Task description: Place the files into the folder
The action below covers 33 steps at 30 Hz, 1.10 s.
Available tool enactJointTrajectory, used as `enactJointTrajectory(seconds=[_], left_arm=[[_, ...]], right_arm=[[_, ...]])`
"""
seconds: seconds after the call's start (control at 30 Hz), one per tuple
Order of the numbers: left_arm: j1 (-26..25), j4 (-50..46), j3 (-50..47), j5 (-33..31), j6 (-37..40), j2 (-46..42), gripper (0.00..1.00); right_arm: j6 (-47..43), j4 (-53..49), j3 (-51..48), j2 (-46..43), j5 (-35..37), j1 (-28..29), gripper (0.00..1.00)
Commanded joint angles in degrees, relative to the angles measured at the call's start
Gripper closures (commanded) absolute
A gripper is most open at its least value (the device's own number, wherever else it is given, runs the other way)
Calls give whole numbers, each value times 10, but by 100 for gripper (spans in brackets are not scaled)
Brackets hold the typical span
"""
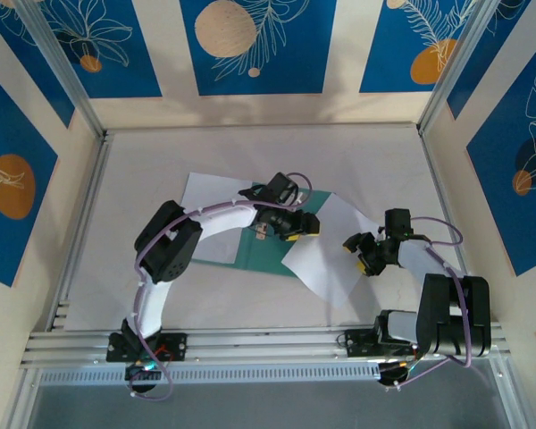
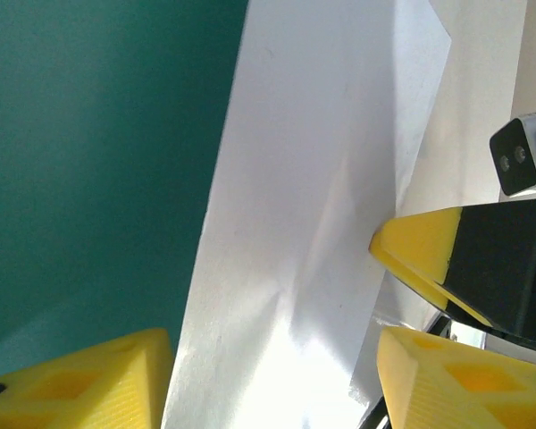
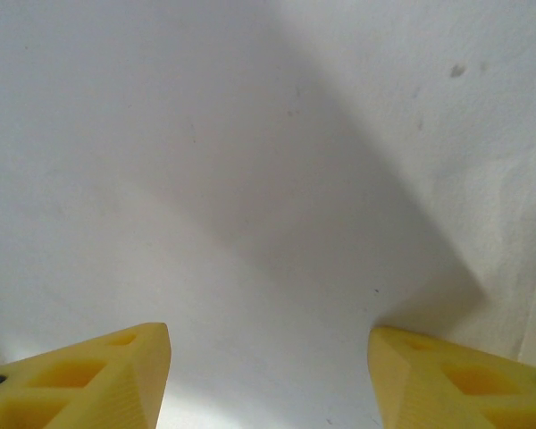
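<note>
Since these files are thin paper, I expect them to be feather-light, limp and slick against the table [image 1: 152,161] — nothing to grab from flat above, and easy to crease. One sheet [image 2: 313,223] lies skewed across the right edge of the folder [image 2: 89,161], partly on the green card and partly on the table. The other sheet [image 1: 205,192] lies to the left of the visible green; whether it rests on the folder's other leaf I cannot tell.

My left claw [image 2: 272,389] hangs low over the skewed sheet, near where it meets the green, its jaws well apart and holding nothing. My right claw [image 3: 268,380] hovers over the same sheet's right part, likewise parted and empty; one of its yellow fingers [image 2: 424,246] sits at the paper's edge.

I judge the best hold is a free edge or corner — pin with one claw, lift or slide with the other. The folder, being card, should be stiffer, yet may skid if pushed.
</note>
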Motion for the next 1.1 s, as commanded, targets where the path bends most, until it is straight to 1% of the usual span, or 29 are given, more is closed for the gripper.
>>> enactJointTrajectory(seconds=[0.0, 0.13, 0.33, 0.43, 0.5, 0.73, 0.8, 0.93, 1.07], left_arm=[[9, 11, -11, 22, -3, -28, 40], [9, 9, -10, 33, -1, -24, 46], [9, 1, -5, 38, 5, -16, 48], [5, -32, 8, 14, 21, -5, 48], [2, -44, 16, 11, 26, 7, 48], [-3, -43, 25, 4, 26, 33, 51], [-6, -39, 29, 5, 24, 41, 55], [-19, -60, 58, -4, 32, 61, 59], [-20, -79, 64, -25, 43, 56, 69]], right_arm=[[-12, -26, -4, 8, 19, 5, 38], [-13, -27, -3, 5, 23, 9, 38], [-13, -27, -2, 5, 24, 12, 38], [-12, -27, -1, 3, 28, 16, 39], [-11, -28, 1, 2, 39, 23, 38], [-11, -27, 3, 9, 39, 28, 39], [-12, -26, 3, 8, 39, 28, 39], [-11, -24, 3, 8, 43, 32, 38], [-13, -25, 4, 6, 42, 35, 39]])
